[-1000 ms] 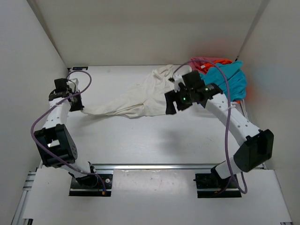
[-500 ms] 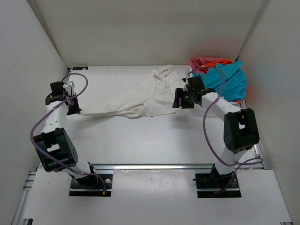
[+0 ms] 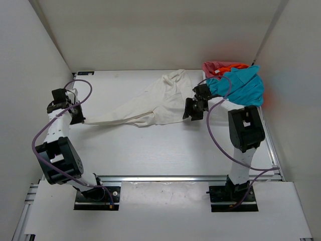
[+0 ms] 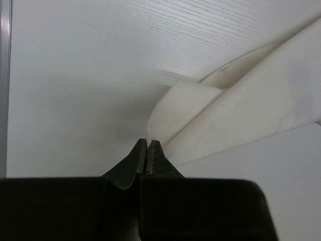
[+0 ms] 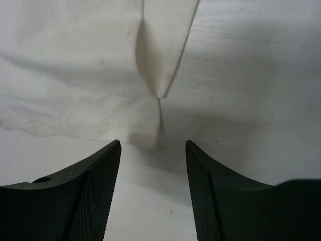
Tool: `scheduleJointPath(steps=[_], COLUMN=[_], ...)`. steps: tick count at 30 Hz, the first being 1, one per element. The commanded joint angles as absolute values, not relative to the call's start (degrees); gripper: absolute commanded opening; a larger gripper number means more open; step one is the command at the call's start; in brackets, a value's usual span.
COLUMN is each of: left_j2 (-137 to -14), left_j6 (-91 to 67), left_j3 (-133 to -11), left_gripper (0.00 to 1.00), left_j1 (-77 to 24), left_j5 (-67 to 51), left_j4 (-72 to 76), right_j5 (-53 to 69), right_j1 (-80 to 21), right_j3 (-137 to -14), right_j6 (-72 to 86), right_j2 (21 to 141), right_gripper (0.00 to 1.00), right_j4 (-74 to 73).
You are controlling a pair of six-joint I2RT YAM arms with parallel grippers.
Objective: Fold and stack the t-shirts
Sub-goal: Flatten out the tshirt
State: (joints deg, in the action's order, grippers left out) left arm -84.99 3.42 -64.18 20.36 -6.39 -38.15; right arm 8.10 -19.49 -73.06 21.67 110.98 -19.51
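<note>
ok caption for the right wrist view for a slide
Right hand, fingers apart, poised over the edge of the white t-shirt on the table.

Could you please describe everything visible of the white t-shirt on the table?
The white soft cloth t-shirt lies wrinkled and drawn into a long diagonal band on the white table, narrow at its left end, wider toward the far right. The left end effector is shut on the narrow, folded-over end. The right end effector is open at its right edge, jaws either side of a creased corner; contact cannot be told.
</note>
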Motion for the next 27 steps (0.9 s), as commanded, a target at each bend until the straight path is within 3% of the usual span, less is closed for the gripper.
scheduleJointPath(steps=[1, 4, 8, 14, 16, 18, 19, 24, 27], left_j2=[-83.84, -84.20, -84.81, -84.81, -84.90, -84.99, -84.99, -85.25, -87.00], left_j6=[3.60, 3.69, 3.69, 3.60, 3.69, 3.60, 3.60, 2.82, 2.55], left_j3=[-63.81, -63.90, -64.60, -64.78, -64.60, -64.51, -64.60, -65.13, -69.76], left_gripper=[0.00, 0.00, 0.00, 0.00, 0.00, 0.00, 0.00, 0.00, 0.00], left_j1=[21.27, 21.01, 21.27, 21.36, 21.36, 21.01, 20.92, 19.61, 15.49], left_j5=[-5.62, -5.45, -5.80, -5.27, -5.54, -5.54, -5.80, -6.49, -6.59], left_j4=[-37.97, -38.06, -38.32, -37.89, -37.71, -37.53, -37.62, -37.44, -39.02], right_j5=[6.33, 6.68, 9.65, 9.75, 9.15, 8.53, 7.83, 9.31, 9.84], right_j1=[-19.25, -19.86, -21.09, -20.57, -20.74, -21.18, -21.27, -19.88, -17.68], right_j3=[-76.46, -76.73, -76.29, -74.18, -74.18, -74.35, -74.18, -79.09, -91.96], right_j6=[23.29, 24.08, 24.96, 24.88, 25.13, 24.70, 24.78, 23.21, 18.38], right_j2=[113.11, 114.17, 114.70, 113.29, 113.29, 113.73, 113.64, 112.77, 111.44], right_gripper=[0.59, 0.53, 0.34, 0.31, 0.20, 0.02, 0.00, 0.00, 0.00], right_j4=[-19.60, -19.51, -19.34, -20.75, -20.65, -20.04, -19.78, -18.55, -18.10])
